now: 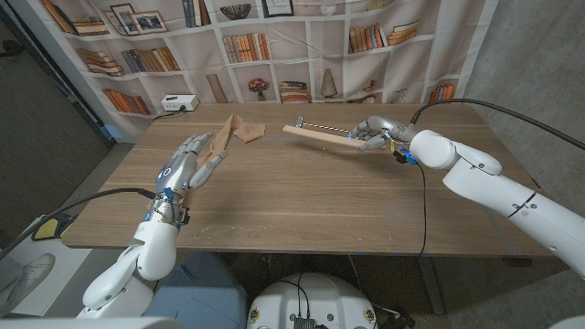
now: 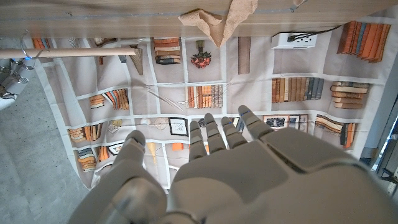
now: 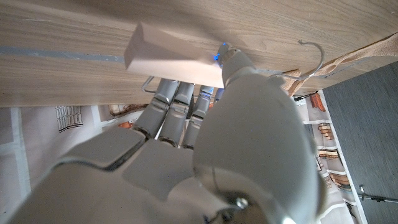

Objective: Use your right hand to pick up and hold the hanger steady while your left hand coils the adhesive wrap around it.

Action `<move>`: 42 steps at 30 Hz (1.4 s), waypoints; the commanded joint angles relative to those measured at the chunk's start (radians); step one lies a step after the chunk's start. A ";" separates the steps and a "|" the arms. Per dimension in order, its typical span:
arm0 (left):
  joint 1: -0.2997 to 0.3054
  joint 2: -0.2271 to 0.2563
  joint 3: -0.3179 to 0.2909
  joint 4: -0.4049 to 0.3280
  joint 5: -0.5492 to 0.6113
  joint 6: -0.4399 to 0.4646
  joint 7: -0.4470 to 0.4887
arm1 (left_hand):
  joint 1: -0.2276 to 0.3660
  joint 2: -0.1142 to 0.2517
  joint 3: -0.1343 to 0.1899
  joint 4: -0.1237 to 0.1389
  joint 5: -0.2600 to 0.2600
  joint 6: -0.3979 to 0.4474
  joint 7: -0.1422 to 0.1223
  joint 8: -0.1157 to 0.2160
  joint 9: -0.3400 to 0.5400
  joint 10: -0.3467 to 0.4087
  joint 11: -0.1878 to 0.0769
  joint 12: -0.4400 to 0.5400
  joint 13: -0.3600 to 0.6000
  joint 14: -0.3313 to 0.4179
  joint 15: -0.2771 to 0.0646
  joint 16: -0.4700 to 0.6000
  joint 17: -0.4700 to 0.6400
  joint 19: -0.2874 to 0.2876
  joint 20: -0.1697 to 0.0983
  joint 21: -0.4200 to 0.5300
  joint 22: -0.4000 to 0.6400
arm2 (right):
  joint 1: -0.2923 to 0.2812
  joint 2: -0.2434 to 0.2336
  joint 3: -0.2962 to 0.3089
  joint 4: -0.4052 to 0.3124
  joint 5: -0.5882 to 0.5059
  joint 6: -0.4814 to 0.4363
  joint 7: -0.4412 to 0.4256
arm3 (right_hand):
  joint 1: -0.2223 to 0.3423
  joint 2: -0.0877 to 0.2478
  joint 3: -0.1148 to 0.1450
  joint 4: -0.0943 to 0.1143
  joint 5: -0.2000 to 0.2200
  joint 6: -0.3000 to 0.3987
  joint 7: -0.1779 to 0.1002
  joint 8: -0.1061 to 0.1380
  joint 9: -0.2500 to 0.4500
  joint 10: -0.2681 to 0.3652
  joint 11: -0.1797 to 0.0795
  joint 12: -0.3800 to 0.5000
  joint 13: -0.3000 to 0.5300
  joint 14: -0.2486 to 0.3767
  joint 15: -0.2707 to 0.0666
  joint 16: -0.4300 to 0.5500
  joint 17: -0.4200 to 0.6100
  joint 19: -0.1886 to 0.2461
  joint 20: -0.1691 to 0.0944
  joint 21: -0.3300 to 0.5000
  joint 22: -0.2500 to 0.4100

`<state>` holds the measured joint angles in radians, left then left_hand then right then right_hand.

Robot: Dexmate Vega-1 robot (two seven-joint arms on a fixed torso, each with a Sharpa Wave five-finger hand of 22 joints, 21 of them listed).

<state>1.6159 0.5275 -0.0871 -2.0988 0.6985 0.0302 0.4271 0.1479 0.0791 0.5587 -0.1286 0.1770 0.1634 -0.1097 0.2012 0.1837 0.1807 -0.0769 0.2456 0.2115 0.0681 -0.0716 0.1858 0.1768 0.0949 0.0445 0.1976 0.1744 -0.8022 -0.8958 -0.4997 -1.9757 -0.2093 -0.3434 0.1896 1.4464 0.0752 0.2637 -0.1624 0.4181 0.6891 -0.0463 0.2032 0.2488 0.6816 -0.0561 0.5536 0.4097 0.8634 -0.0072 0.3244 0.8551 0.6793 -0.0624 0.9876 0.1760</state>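
bookshelf-printed backdrop (image 1: 302, 46) hangs behind the wooden bench (image 1: 302, 196), which spreads wide under both my arms; a white box (image 1: 179, 103) with a cable sits on the bench's far left corner, against the backdrop; my right hand (image 1: 375, 133) lies at the far right of the bench, its fingers (image 3: 177, 99) closed around one end of the wooden hanger (image 1: 320, 135), thumb pressed on top of the bar in the right wrist view; the hanger's bar runs from my grip toward the middle of the bench, low over the wood, and i cannot tell whether it touches; its metal hook (image 3: 311, 56) curls out beyond my thumb; my left hand (image 1: 190, 161) is over the near left of the bench, fingers (image 2: 214, 140) released and spread, holding nothing; the tan adhesive wrap (image 1: 236, 131) lies crumpled on the bench just beyond those fingertips, between my left hand and the hanger's free end.
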 commanded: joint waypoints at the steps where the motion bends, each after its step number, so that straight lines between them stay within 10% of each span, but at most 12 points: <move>1: 0.040 -0.028 -0.040 -0.031 0.057 0.022 0.011 | 0.016 0.004 0.005 -0.011 -0.004 0.009 -0.006 0.007 0.003 -0.004 -0.001 0.002 0.005 0.001 -0.006 0.005 0.002 0.007 0.002 0.003 0.003 | 0.003 -0.002 -0.001 -0.007 -0.005 0.001 0.003 | 0.030 0.035 0.040 0.001 0.005 -0.006 0.001 -0.002 0.003 0.058 -0.056 0.057 0.061 0.110 -0.228 -0.003 0.004 -0.006 -0.089 0.007 0.003; 42: 0.126 -0.153 -0.108 -0.070 0.105 0.101 0.026 | 0.005 0.009 0.006 0.003 -0.006 -0.017 0.021 -0.008 0.004 -0.006 0.006 -0.003 0.007 0.046 0.002 0.013 0.008 0.046 0.024 0.014 0.007 | 0.000 0.009 -0.001 -0.025 0.011 0.001 0.004 | 0.028 0.030 0.049 -0.001 0.006 0.021 -0.011 0.007 0.002 0.072 -0.049 0.056 0.064 0.113 -0.228 -0.015 0.017 -0.021 -0.090 0.029 0.002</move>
<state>1.7255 0.3936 -0.1740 -2.1674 0.8145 0.1265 0.4482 0.1516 0.0828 0.5627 -0.1325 0.1771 0.1463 -0.0929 0.1992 0.1837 0.1767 -0.0731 0.2456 0.2165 0.1092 -0.0768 0.1975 0.1793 0.1343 0.0661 0.2045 0.1794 -0.8047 -0.8923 -0.4970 -1.9938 -0.1999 -0.3326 0.1909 1.4519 0.0698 0.2638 -0.1625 0.4181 0.6951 -0.0587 0.2030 0.2489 0.6894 -0.0483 0.5536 0.4097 0.8667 -0.0109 0.3075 0.8688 0.6616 -0.0586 1.0100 0.1749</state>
